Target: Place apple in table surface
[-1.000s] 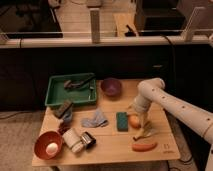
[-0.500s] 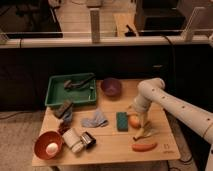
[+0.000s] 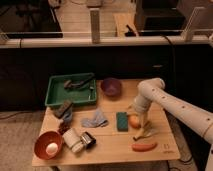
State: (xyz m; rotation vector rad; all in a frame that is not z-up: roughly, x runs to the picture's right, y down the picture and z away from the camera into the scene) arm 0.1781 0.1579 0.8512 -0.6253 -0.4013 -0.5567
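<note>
Inside red bowl [image 3: 42, 148], egg [image 3: 52, 148], gripper [image 3: 141, 125] beside apple [image 3: 134, 121]

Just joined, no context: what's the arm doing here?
The robot's one arm reaches in from the right, over the right side of the table surface. Its gripper is down right beside the apple, which sits low, at or just above the wood, next to a green sponge. Whether the apple is released can't be told. A reddish sausage-shaped item lies nearer the front edge; a green tray, a purple bowl and an orange bowl holding an egg sit further left.
</note>
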